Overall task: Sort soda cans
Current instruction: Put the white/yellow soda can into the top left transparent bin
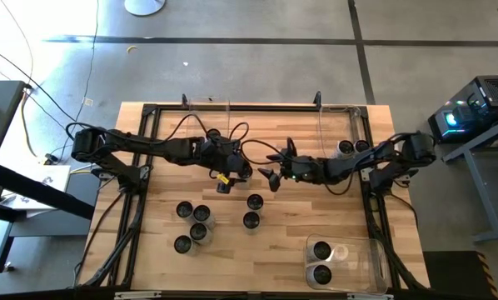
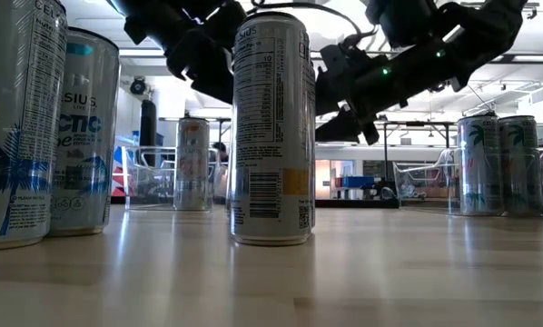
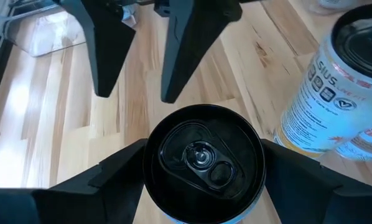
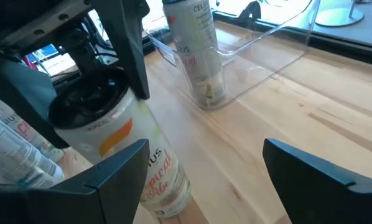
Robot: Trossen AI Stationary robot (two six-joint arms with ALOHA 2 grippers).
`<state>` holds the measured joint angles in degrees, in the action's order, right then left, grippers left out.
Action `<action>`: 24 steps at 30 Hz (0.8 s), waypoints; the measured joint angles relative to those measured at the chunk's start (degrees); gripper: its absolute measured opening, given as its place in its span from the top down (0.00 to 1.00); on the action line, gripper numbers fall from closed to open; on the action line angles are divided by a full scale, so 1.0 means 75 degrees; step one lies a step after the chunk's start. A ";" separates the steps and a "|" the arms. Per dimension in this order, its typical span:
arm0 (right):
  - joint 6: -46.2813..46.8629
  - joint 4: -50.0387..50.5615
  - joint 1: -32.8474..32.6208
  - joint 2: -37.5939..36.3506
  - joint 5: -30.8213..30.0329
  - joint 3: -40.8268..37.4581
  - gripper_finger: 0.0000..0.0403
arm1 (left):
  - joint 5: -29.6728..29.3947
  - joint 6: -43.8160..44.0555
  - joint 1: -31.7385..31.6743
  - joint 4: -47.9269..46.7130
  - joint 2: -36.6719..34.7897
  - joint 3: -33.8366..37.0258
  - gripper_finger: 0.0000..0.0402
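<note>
Left gripper (image 1: 226, 178) is closed on one soda can (image 3: 201, 158) over the middle of the bench (image 1: 291, 225). The dark fingers (image 3: 111, 180) are pressed against both sides of the cylinder. The held can's top is a dark round lid with a pull tab; in the right wrist view it is seen tilted, with a silver-white side and an orange patch.

Right gripper (image 1: 271, 177) is just beside it, facing it, with the jaws spread wide and nothing between them.

The rest of the soda cans are standing upright:
- a cluster of four (image 1: 192, 225) on bare wood at the near left
- a pair (image 1: 252, 211) near the centre
- two (image 1: 321, 262) inside a clear plastic bin (image 1: 374, 250) at the near right corner
- two (image 1: 353, 147) at the far right edge, inside a second clear bin (image 2: 426, 182)

A white can with orange print (image 3: 323, 93) is seen close beside the held one. Slim aluminium walls with fine printed text are shown in the low view (image 2: 271, 127).

The bench top is made of pale wood planks with a glossy finish and is edged by a black metal frame (image 1: 141, 183).
</note>
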<state>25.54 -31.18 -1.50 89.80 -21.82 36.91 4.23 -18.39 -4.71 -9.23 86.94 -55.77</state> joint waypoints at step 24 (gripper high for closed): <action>-0.0006 -0.0149 0.0003 -0.0003 -0.0280 0.0000 0.23 | -0.0135 -0.0118 -0.0059 0.0118 -0.0051 0.0006 0.20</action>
<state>25.50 -32.29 -1.48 89.77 -23.93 36.91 3.22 -19.27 -5.15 -8.35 86.56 -55.72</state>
